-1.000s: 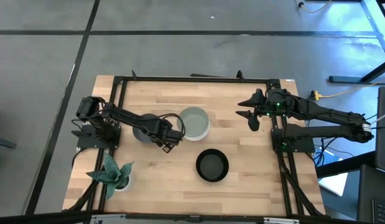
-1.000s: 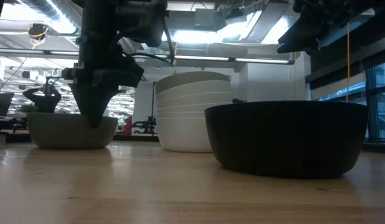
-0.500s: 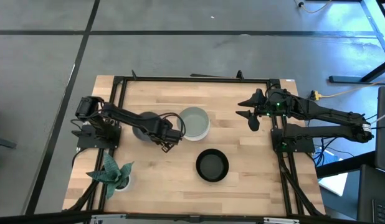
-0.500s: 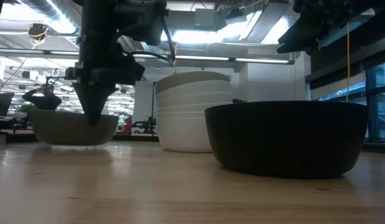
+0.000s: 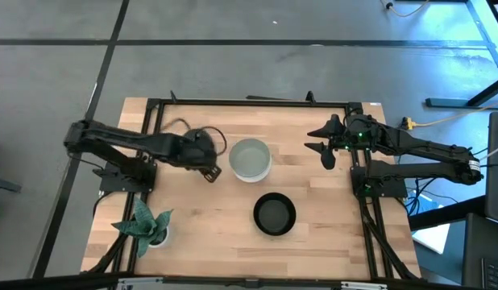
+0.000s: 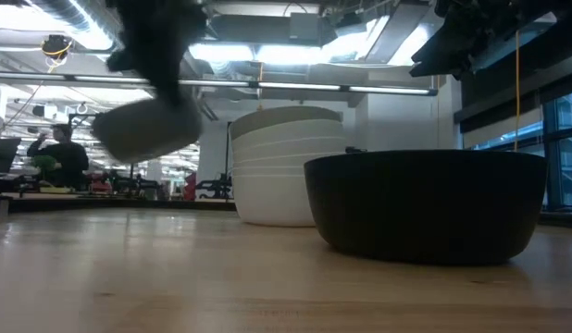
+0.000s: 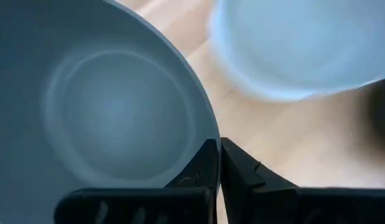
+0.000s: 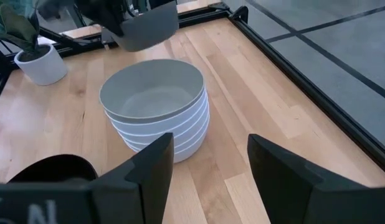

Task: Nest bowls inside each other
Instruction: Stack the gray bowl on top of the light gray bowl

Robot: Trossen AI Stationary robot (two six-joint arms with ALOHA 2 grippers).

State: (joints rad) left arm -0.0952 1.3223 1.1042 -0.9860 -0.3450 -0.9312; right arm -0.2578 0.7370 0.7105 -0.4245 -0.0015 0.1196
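high: left pincer (image 5: 207, 163) carries grey bowl (image 5: 194, 143) beside stack (image 5: 251, 159); black bowl (image 5: 274, 214) apart, open counter (image 5: 329, 234) around | low: bowl aloft, tilted | left wrist: fingers (image 7: 208, 165) clenched on rim | right wrist: right pincer (image 8: 208, 165) released, waiting | next: centre over stack, lower.

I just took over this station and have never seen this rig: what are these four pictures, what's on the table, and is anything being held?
Two dark robot arms work at a wooden table. One picture looks straight down, one looks level across the tabletop, and one comes from each wrist. On the table are a stack of bowls, white with a grey one on top, a black bowl and a potted plant. The left gripper is pinching the rim of a grey bowl, lifted off the table beside the stack. The right gripper waits open, empty, at the table's right side.
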